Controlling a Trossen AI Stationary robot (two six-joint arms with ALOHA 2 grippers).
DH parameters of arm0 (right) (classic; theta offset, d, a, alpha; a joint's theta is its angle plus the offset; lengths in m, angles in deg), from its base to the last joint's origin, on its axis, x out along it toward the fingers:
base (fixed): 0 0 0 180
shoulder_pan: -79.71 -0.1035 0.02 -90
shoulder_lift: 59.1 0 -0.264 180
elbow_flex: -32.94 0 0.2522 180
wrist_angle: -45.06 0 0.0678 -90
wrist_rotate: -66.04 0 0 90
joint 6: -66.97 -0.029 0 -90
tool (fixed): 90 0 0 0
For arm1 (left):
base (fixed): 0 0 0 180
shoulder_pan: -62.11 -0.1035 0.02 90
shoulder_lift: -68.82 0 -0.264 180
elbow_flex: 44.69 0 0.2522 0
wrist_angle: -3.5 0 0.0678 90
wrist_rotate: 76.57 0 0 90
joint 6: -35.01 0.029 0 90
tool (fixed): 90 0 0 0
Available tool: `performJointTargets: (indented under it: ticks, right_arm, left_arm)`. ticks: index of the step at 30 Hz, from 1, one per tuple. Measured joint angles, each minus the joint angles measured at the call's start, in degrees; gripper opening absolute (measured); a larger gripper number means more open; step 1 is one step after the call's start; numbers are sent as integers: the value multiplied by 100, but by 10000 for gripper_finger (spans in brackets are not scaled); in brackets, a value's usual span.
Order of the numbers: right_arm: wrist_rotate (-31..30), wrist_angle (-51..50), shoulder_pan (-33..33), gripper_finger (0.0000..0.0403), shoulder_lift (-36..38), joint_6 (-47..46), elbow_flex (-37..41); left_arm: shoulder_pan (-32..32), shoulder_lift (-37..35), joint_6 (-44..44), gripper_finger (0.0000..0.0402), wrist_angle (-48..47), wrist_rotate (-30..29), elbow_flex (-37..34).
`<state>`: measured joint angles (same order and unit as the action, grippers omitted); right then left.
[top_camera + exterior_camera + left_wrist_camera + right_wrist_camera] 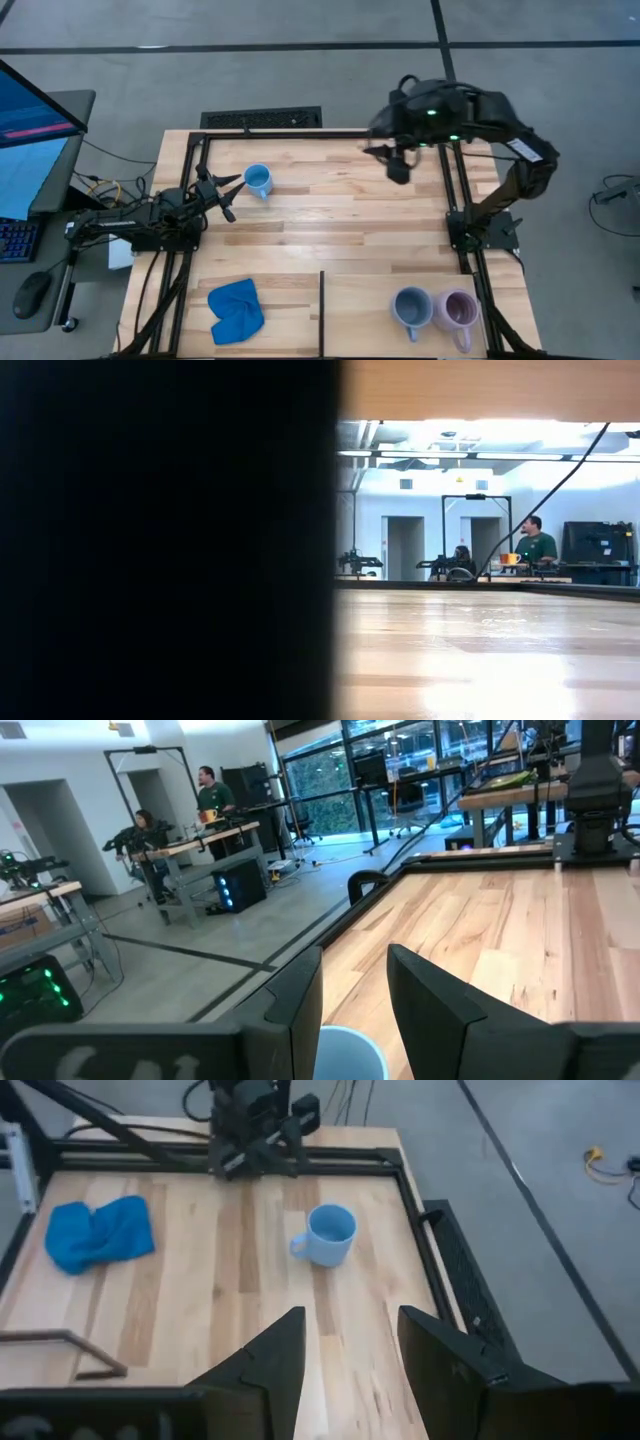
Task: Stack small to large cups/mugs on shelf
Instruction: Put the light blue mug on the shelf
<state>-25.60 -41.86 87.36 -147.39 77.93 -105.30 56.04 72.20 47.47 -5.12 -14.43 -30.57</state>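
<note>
Clearly nothing is stacked yet: the sky-blue mug [258, 181] stands upper left on the counter [330, 215], just ahead of the left end effector [232, 193], fingers parted, empty. Grey-blue mug [411, 308] and lilac mug [459, 311] wait lower right; right end effector [398, 165] hovers open, empty.

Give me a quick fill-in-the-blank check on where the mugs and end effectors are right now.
1. The mug nearest the left end effector is light ____.
2. The grey-blue mug stands beside the ____ mug on the shelf.
3. The blue cloth lies on the ____ side of the shelf's divider in the high view.
4. The right end effector is open and holds ____.

Missing words: blue; lilac; left; nothing
</note>
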Motion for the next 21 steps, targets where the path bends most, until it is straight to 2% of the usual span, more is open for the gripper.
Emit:
performJointTargets:
  ticks: [6,13,19,21]
  right_arm:
    - [10,447,269,182,-455,3,4]
    - [45,307,485,182,-545,3,6]
    - [893,356,479,182,-381,11,12]
    - [956,469,492,182,-246,71,181]
  left_arm:
    - [0,0,-1,108,0,-7,2]
    - [0,0,-1,108,0,-4,2]
    - [0,0,-10,108,0,-4,0]
    - [1,0,-18,108,0,-2,0]
